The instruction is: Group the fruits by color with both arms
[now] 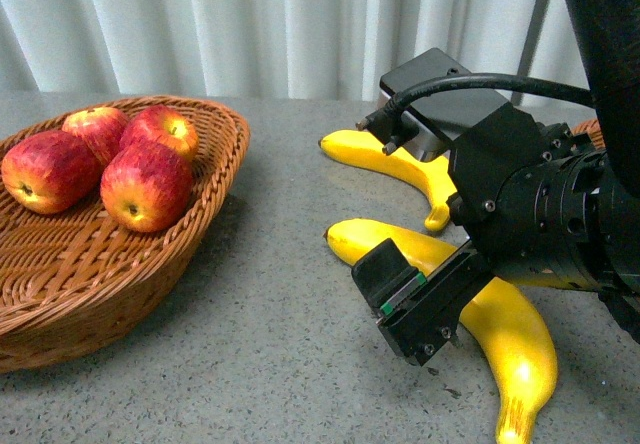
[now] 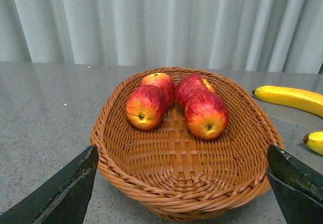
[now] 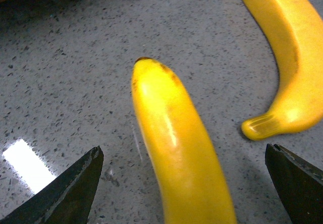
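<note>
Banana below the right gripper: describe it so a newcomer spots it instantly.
Right of the wicker basket, two bananas lie on the table. It is the nearer banana, partly hidden beneath the open right gripper. The other banana lies farther back and looks shorter.

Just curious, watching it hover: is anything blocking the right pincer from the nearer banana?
Nothing visible does. The open right pincer faces the nearer banana with clear space between; the other banana lies off to the side.

Free table (image 1: 285,299) between basket (image 1: 236,139) and near banana (image 1: 510,329); far banana (image 1: 395,156) just behind.
</note>
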### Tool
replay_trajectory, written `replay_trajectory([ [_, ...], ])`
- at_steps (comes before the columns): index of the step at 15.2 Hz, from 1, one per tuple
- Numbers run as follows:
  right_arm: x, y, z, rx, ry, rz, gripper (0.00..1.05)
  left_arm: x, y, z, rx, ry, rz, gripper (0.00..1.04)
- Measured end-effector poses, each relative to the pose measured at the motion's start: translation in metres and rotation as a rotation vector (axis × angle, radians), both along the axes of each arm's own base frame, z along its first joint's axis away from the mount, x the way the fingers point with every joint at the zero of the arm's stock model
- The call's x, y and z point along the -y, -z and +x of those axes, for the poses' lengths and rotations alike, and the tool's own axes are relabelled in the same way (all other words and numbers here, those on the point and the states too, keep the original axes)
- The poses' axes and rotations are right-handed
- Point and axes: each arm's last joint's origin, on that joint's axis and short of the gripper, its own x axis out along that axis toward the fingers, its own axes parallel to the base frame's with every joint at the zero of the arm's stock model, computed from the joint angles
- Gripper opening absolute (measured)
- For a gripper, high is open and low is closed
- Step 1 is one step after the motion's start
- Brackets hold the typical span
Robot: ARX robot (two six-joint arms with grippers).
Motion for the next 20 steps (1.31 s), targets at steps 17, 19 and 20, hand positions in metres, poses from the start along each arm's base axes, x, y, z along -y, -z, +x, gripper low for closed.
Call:
replay_trajectory([
  [17,0.083,-0.077,0.022,0.107,0.150,0.391,0.36,0.000,0.000,0.000,0.000,0.000,0.000,0.98],
  [19,0.125,-0.073,0.031,0.131,0.298,0.323,0.35,0.000,0.000,0.000,0.000,0.000,0.000,0.98],
  [20,0.145,-0.071,0.033,0.158,0.357,0.278,0.35,0.000,0.000,0.000,0.000,0.000,0.000,0.98],
])
